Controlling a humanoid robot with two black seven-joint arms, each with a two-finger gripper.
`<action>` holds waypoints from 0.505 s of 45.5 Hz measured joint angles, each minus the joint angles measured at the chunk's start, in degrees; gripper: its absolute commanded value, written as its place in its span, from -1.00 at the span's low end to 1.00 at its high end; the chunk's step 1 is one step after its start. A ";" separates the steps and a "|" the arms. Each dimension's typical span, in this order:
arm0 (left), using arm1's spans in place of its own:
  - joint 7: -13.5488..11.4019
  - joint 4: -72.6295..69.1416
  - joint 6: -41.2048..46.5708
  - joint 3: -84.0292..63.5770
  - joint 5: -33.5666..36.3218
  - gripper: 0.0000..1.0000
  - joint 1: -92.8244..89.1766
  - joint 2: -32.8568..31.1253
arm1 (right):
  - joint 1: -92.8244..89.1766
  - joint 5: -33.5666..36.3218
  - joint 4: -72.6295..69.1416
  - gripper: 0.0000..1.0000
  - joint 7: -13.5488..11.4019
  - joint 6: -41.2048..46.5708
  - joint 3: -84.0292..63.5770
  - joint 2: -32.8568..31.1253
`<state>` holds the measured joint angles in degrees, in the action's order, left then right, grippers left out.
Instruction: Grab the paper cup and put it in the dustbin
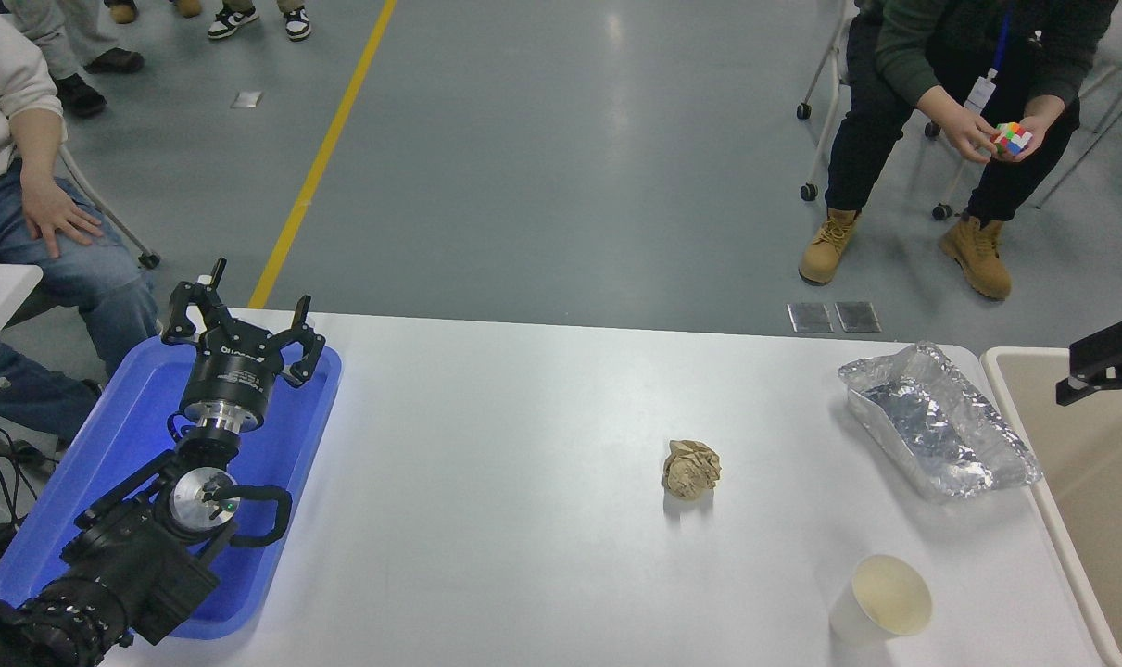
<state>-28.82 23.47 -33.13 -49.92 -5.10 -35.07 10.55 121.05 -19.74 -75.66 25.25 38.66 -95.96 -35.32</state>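
Observation:
The paper cup (880, 600), white with a cream inside, stands upright near the table's front right corner. The dustbin (1065, 556), beige with a tan inside, stands off the table's right edge, partly cut off by the picture. Only a black tip of my right gripper (1112, 359) shows at the right edge, above the dustbin's far part and well away from the cup; nothing shows in it. My left gripper (242, 324) is parked open and empty over the blue tray at the lower left.
A crumpled brown paper ball (691, 469) lies mid-table. A crinkled silver foil tray (936, 421) sits at the back right, beside the dustbin. A blue plastic tray (107, 445) lies at the left. People sit beyond the table, one handling a coloured cube (1011, 139).

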 measured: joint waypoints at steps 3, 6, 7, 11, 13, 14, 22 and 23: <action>0.00 0.00 0.00 0.00 0.00 1.00 0.00 0.00 | 1.03 -0.07 -1.49 1.00 0.00 0.24 0.18 0.20; 0.00 0.00 0.00 0.00 0.01 1.00 0.00 0.00 | 2.34 -0.22 -3.20 1.00 0.00 0.53 0.61 0.36; 0.00 0.00 0.00 0.00 0.01 1.00 0.00 0.00 | 2.67 -0.33 -3.58 1.00 -0.02 0.56 0.72 0.40; 0.00 0.00 0.00 0.00 0.00 1.00 0.00 0.00 | 4.02 -1.23 -5.30 1.00 -0.07 0.76 1.22 0.52; 0.00 0.00 0.00 0.00 0.01 1.00 0.00 0.00 | 4.61 -1.85 -6.14 1.00 -0.06 0.79 1.52 0.56; 0.00 0.00 0.00 0.00 0.00 1.00 0.00 0.00 | 4.79 -2.11 -6.46 1.00 -0.07 0.80 1.61 0.58; 0.00 0.00 0.00 0.00 0.00 1.00 0.00 0.00 | 5.14 -4.04 -8.54 1.00 -0.19 -0.70 2.30 0.83; 0.00 0.00 0.00 0.00 0.01 1.00 0.00 0.00 | 5.00 -4.16 -8.70 1.00 -0.24 -0.97 2.39 0.85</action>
<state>-28.82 23.47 -33.13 -49.92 -5.09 -35.07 10.55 126.05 -23.90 -84.36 25.01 37.68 -93.57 -34.47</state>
